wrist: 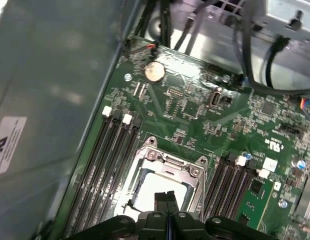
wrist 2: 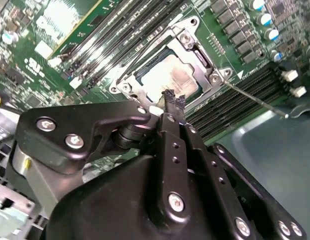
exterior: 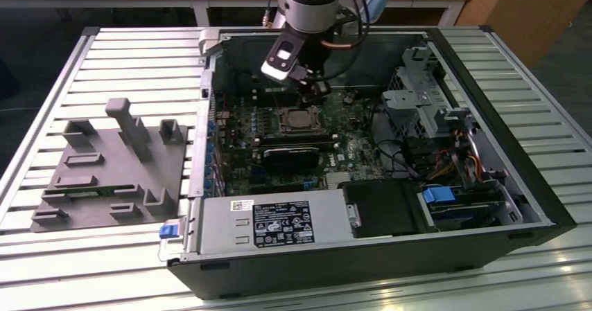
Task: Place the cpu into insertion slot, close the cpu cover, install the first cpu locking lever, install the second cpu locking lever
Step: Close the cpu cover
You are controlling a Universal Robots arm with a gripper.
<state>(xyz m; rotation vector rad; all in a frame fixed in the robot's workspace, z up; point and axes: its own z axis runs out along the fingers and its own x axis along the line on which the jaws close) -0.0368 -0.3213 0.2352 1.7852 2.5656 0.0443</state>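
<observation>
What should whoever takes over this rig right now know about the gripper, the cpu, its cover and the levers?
Gripper: shut, nothing seen in it, tips over the chip's edge; contact cannot be told.
Small square silver-topped cpu: seated in the square metal-rimmed insertion slot on the green circuit board.
Thin silvery cpu cover frame: lying down around the chip, which shows through its window.
Done: cpu placed; cover appears closed.
Left: a thin silver lever rod angles out free from the socket corner, so locking looks unfinished. The other lever cannot be made out.
</observation>
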